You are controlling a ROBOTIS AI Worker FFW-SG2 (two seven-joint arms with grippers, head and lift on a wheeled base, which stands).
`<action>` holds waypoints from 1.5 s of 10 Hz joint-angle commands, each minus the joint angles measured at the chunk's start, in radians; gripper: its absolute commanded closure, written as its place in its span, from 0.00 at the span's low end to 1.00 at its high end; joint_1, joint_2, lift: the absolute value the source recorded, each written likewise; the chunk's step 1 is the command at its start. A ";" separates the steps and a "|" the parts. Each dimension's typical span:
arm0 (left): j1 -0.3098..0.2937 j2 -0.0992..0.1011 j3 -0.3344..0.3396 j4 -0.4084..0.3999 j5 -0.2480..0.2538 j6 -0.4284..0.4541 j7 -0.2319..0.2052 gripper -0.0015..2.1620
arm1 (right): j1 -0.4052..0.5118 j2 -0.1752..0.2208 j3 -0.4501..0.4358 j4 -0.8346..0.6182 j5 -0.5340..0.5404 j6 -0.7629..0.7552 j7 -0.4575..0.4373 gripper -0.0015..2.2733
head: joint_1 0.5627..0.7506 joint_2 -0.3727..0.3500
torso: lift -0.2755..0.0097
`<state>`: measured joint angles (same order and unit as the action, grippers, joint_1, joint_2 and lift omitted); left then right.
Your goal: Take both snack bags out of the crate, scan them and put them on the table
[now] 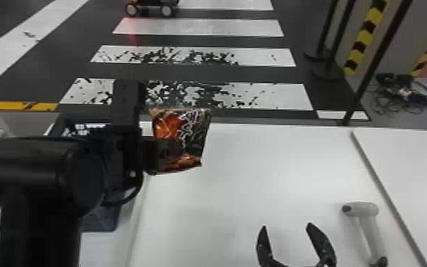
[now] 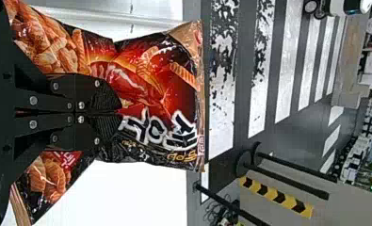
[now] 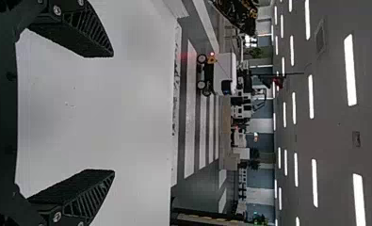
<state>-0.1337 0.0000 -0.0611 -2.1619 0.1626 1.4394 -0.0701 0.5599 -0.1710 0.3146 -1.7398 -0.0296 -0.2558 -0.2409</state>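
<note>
Your left gripper [image 1: 178,148] pinches 1 snack bag [image 1: 168,126] near the dark crate [image 1: 99,218]. Your right gripper [image 1: 286,227], 2 fingers spread, hangs near the scanner [image 1: 368,223].

Dark floor [image 1: 195,74], worn white stripes [image 1: 198,27], black posts [image 1: 376,62], bright ceiling lights [image 3: 350,70]

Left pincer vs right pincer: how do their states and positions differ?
The left pincer is shut on a snack bag; the right pincer is open and empty.
In the head view, the left pincer is near the crate, the right pincer beside the scanner.
Both have two black fingers.
</note>
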 commanded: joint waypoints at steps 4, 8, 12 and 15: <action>0.066 -0.003 -0.100 0.040 0.014 -0.059 0.067 0.99 | 0.005 0.002 -0.009 0.006 -0.003 -0.116 -0.029 0.06 | 0.70 0.48 | 0.64; 0.125 -0.003 -0.224 0.111 0.055 -0.198 0.202 0.99 | 0.003 0.002 -0.011 0.006 -0.004 -0.125 -0.037 0.06 | 0.70 0.40 | 0.64; 0.143 -0.003 -0.313 0.286 0.106 -0.403 0.305 0.99 | -0.005 -0.001 -0.009 0.006 -0.018 -0.122 -0.037 0.06 | 0.70 0.31 | 0.64; 0.143 -0.003 -0.365 0.364 0.173 -0.544 0.394 0.95 | -0.006 -0.002 -0.008 0.008 -0.020 -0.122 -0.037 0.06 | 0.70 0.27 | 0.64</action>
<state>0.0092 0.0000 -0.4159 -1.8068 0.3186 0.9205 0.3218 0.5538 -0.1733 0.3060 -1.7319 -0.0500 -0.3780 -0.2776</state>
